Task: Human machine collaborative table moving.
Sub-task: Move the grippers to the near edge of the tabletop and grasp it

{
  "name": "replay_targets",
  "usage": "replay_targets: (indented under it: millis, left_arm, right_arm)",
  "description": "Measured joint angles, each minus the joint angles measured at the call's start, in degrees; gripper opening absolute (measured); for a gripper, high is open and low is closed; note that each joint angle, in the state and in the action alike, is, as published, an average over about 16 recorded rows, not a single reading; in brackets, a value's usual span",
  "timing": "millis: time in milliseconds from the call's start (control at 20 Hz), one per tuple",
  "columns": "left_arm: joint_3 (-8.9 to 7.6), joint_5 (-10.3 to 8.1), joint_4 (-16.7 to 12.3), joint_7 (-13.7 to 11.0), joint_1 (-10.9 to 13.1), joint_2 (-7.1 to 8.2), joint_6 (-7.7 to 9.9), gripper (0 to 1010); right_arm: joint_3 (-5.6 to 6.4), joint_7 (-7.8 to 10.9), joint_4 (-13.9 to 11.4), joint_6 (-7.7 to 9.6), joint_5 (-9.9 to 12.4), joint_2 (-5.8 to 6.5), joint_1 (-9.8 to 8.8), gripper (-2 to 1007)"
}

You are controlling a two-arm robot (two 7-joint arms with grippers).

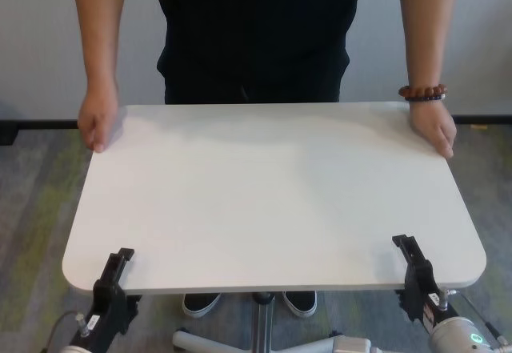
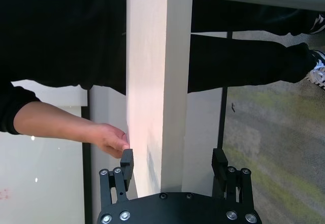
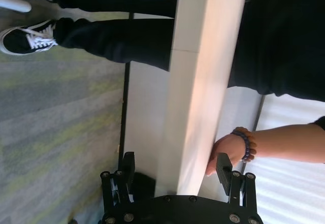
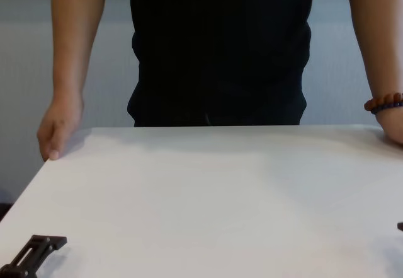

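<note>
Straddling the near long edge of the white bench (image 1: 272, 201), the left tool (image 1: 120, 261) and right tool (image 1: 406, 247) stand released at its two near corners, one finger above, one below; the human (image 1: 256, 33) holds the far corners.

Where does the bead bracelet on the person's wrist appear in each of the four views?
Head view: bead bracelet at far right, above the table corner.
Chest view: at the right edge.
Right wrist view: beside the table edge, near the right gripper.
Left wrist view: not in it.
Shared landmark: the white table.
</note>
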Motion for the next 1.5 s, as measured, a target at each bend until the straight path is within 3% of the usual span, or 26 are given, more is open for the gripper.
replay_targets:
  millis: [600,1500]
  left_arm:
    - [-0.02,-0.03,-0.03,0.0,0.0,0.0,0.0,1000]
    - [-0.02,-0.04,-0.04,0.0,0.0,0.0,0.0,1000]
  right_arm:
    - [2.24,-1.82,-0.01,-3.55,4.14,-1.07,-0.98,1005]
    - [1.7,-1.48,0.01,-2.64,2.92,-0.79,-0.74,1003]
